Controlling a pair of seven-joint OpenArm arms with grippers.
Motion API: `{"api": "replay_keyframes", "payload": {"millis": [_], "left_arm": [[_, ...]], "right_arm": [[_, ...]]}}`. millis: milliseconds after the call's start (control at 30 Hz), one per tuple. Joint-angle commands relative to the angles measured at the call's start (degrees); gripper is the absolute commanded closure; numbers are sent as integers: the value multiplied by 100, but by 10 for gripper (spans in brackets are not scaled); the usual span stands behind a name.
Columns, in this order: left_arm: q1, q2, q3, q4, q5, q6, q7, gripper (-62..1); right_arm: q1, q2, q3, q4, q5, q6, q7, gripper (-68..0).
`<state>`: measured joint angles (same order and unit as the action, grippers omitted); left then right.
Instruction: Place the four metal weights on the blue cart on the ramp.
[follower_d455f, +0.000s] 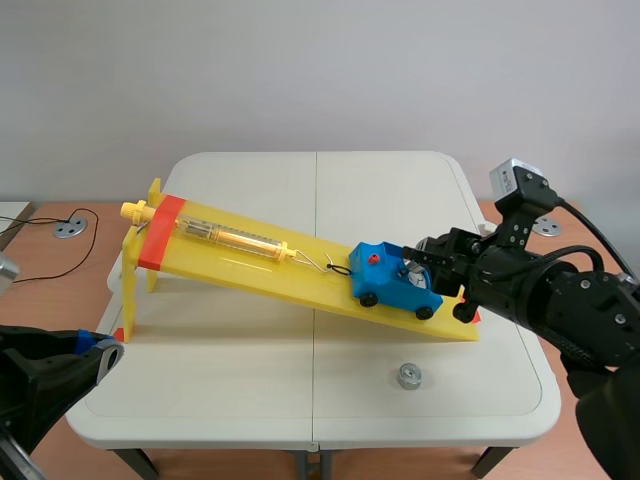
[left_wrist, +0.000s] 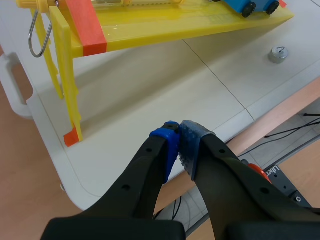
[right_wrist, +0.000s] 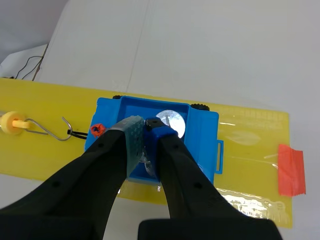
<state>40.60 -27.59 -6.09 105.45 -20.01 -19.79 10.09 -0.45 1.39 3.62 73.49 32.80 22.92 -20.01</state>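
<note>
Left jaws closed empty, right jaws' grip unclear above blue cart (right_wrist: 204, 134), lengthwise along yellow ramp (right_wrist: 250, 131)

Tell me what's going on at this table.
The right gripper is down in the blue cart near the low end of the yellow ramp, shut on a metal weight. Another weight already lies in the cart, and one more weight sits on the table. The left gripper is shut on nothing, by the table's near left corner.
</note>
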Motion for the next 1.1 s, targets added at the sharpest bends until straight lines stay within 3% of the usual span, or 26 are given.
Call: {"api": "replay_keyframes", "payload": {"millis": [0,833,1067], "left_arm": [[-79,122,-90,437,-442,-254,-551,-27],[-76,122,-90,437,-442,-254,-549,-27],[-76,122,-90,437,-442,-256,-549,-27]], "right_arm": [[680,-59,-101,437,393,118,828,-6],[1139,-190,-105,-157,341,109,1058,-11],[1191,-190,-105,-157,321,129,1069,-156]]}}
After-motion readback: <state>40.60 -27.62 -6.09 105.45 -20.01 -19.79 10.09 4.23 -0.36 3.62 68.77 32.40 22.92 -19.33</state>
